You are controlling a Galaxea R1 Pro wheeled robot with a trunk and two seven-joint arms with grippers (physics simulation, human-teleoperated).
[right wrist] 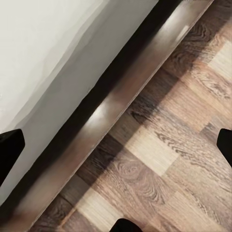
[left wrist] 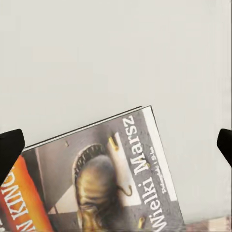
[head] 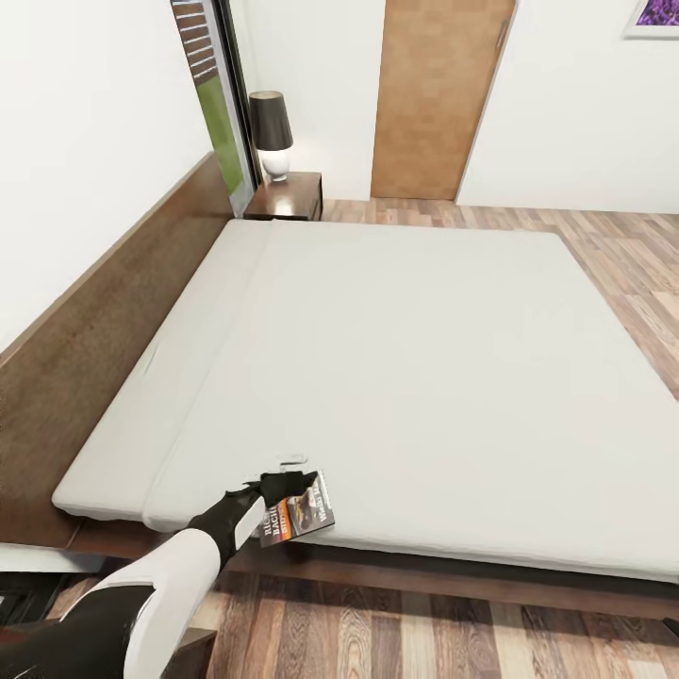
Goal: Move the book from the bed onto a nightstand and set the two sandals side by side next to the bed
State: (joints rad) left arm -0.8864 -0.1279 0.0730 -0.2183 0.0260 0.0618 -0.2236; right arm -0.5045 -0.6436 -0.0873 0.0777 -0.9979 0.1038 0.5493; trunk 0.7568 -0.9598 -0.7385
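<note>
The book (head: 306,517), a thin paperback with a dark cover, an orange band and a grey picture, lies flat at the near edge of the bed's pale mattress (head: 405,358). My left gripper (head: 283,486) hovers over the book's far edge. In the left wrist view the book (left wrist: 106,179) lies between and below the spread black fingertips (left wrist: 9,150), so the left gripper (left wrist: 116,147) is open and holds nothing. The right gripper (right wrist: 116,147) is open over the bed's dark frame (right wrist: 111,111) and the floor. A nightstand (head: 288,196) stands at the bed's far corner. The sandals are out of view.
A black-shaded lamp (head: 271,132) stands on the nightstand beside the window (head: 212,94). The dark headboard (head: 104,311) runs along the left wall. A wooden door (head: 438,94) is at the back. Wood-plank floor (head: 424,632) lies in front of the bed and to its right.
</note>
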